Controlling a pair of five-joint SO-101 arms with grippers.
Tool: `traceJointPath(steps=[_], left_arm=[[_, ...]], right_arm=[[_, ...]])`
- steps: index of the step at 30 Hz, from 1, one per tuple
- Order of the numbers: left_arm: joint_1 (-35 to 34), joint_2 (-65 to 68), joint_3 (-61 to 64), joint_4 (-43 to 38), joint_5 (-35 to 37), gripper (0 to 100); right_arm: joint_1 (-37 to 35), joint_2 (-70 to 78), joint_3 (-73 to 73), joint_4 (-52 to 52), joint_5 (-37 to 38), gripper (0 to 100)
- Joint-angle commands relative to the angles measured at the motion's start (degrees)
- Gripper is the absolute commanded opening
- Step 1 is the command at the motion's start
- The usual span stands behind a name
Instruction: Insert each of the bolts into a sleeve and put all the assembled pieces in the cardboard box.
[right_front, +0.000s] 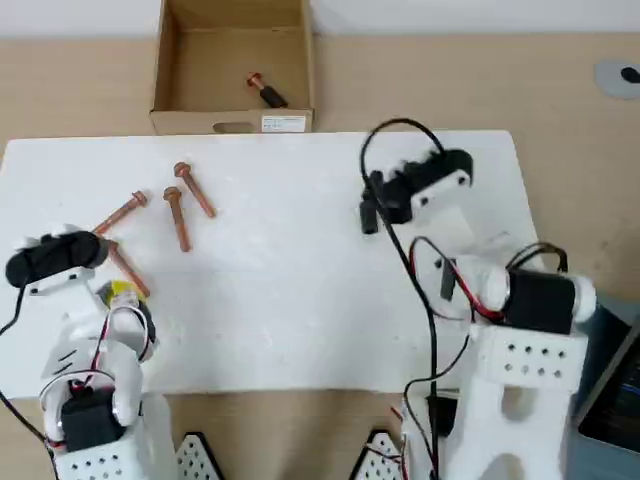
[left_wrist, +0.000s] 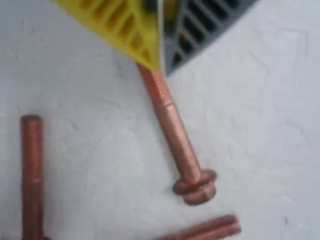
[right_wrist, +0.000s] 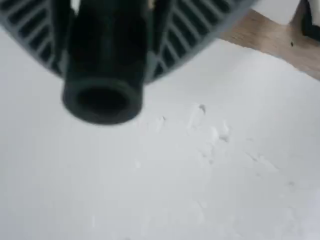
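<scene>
judging across the table (right_front: 300, 320), on the near side of the cardboard box (right_front: 180, 75), the right pincer (right_front: 383, 203) is closed round the black sleeve (right_wrist: 102, 97) at centre-right and the left pincer (left_wrist: 160, 62) nips only a bolt (left_wrist: 172, 132) by its threaded tip at the left, so it may swivel and miss the bore.

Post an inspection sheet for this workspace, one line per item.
Surface: white mat on wooden tabletop.
Job's things: brown cardboard box holds one copper bolt in a black sleeve; four loose copper bolts lie on the mat's left part.
Clutter: nothing seen.
End effectors: left end effector shut on nothing, above the threaded end of a loose copper bolt; right end effector shut on a black cylindrical sleeve.
Cables: black cable loops over the right arm.
Surroundings: grey disc on the tabletop's far right corner.
</scene>
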Motion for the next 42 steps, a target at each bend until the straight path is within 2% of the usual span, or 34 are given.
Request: traceJointPath(steps=[1,7,16,22,32,42], left_arm=[[1.85,6.02,-8.44,2.64,-0.35,1],[2.73,23.96,-23.56,3.34,0.0,0],[2.73,51.47,-42.73,3.52,0.0,1],[4.04,67.56,-52.84,3.69,-0.18,0],[12.48,93.41,-73.23,14.51,-0.35,0],[12.75,117.32,-93.63,20.31,-0.35,0]], right_arm=[[1.71,-4.62,4.62,-3.08,-0.7,1.0],[1.71,-8.84,12.0,-5.01,-0.7,1.0],[3.47,-12.09,13.41,-6.77,-1.14,1.0],[7.16,-12.35,13.41,-6.86,-1.14,1.0],[8.4,-12.35,13.41,-6.86,-1.14,1.0],[8.4,-12.35,13.76,-7.03,-1.14,1.0]])
